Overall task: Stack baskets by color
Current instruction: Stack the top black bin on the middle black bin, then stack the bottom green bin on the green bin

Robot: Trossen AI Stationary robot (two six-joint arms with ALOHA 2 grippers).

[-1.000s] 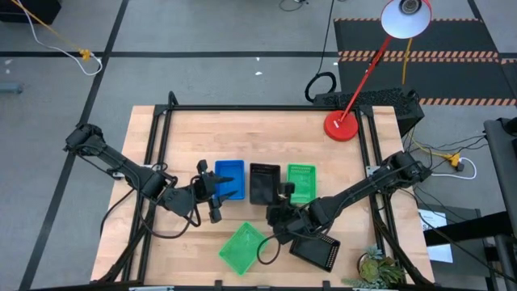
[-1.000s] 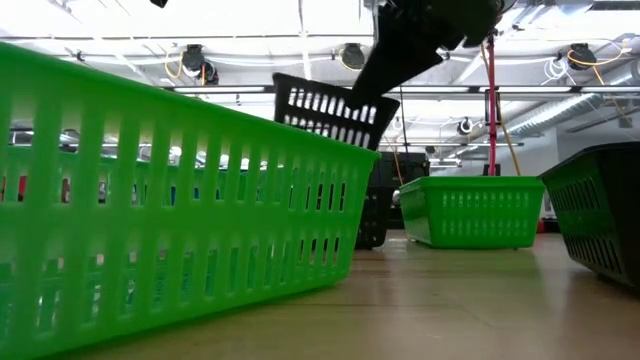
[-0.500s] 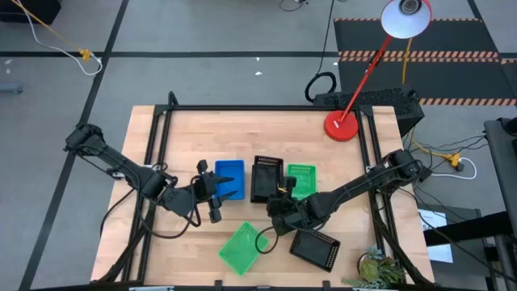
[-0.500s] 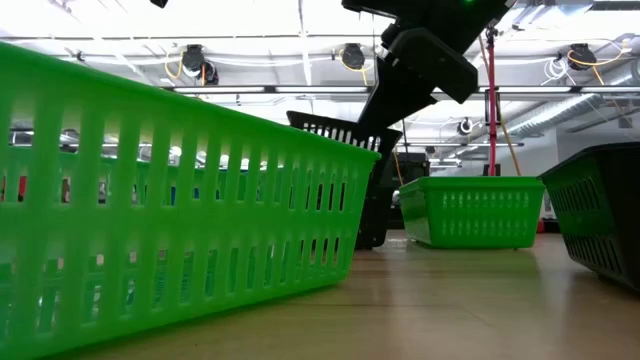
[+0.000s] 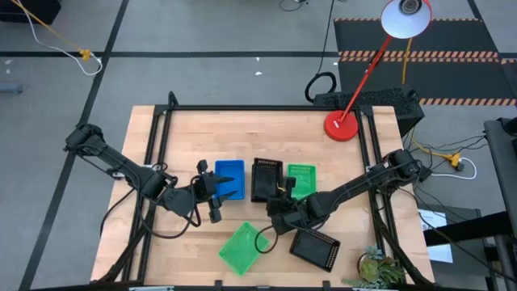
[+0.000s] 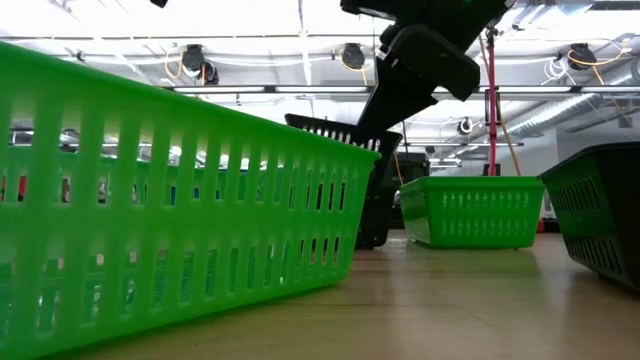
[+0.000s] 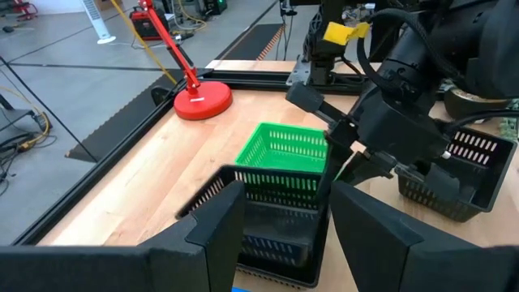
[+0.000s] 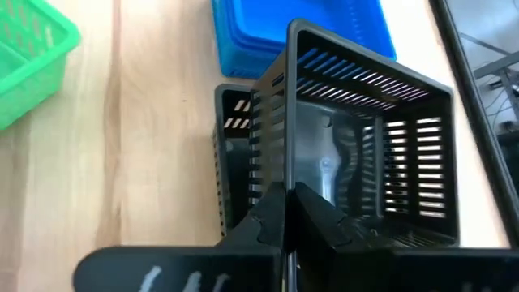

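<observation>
Two black baskets (image 5: 264, 179) nesting, upper one tilted, pinched by right gripper (image 5: 280, 196).

Two dark jointed arms trail black cables; one carries a yellow tag.

The far half of the wooden tabletop (image 5: 242, 133) lies open, save the red round lamp base (image 5: 341, 126) at far right. Mid-table, blue (image 5: 229, 178), black (image 5: 264, 179) and green mesh plastic baskets (image 5: 301, 179) crowd together.
</observation>
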